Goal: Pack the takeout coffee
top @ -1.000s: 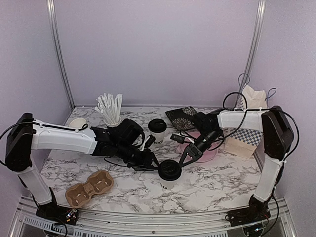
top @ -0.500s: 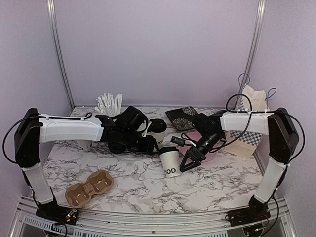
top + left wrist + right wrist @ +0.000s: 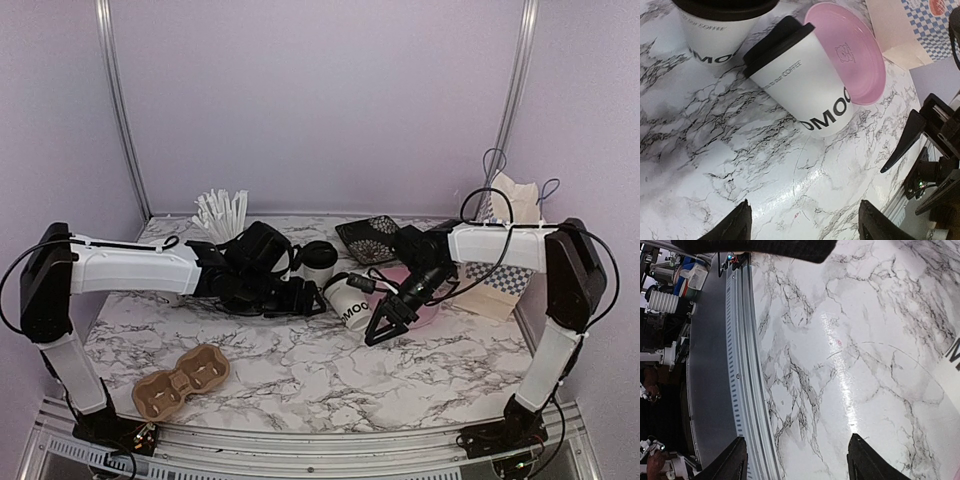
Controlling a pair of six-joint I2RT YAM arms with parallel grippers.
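Note:
Two white takeout coffee cups with black lids stand out in the left wrist view. One cup (image 3: 722, 30) (image 3: 318, 260) is upright at the back. The other cup (image 3: 805, 85) (image 3: 352, 305) leans over, its lid toward my left arm and its base near the pink plate (image 3: 855, 55) (image 3: 420, 300). My left gripper (image 3: 805, 227) (image 3: 312, 302) is open just left of the leaning cup, nothing between its fingers. My right gripper (image 3: 797, 460) (image 3: 381, 330) is open just right of that cup, over bare marble. Only the cup's white edge (image 3: 952, 367) shows in the right wrist view.
A brown cardboard cup carrier (image 3: 180, 382) lies at the front left. Straws in a white cup (image 3: 222, 212) stand at the back left, a patterned black dish (image 3: 370, 236) at the back. A paper bag (image 3: 500, 270) stands at the right. The table's metal rail (image 3: 747, 390) runs near the right gripper.
My left gripper has opened and let go of the lidded cup. That cup went from upright at the front middle to leaning further back. The right gripper opened wider.

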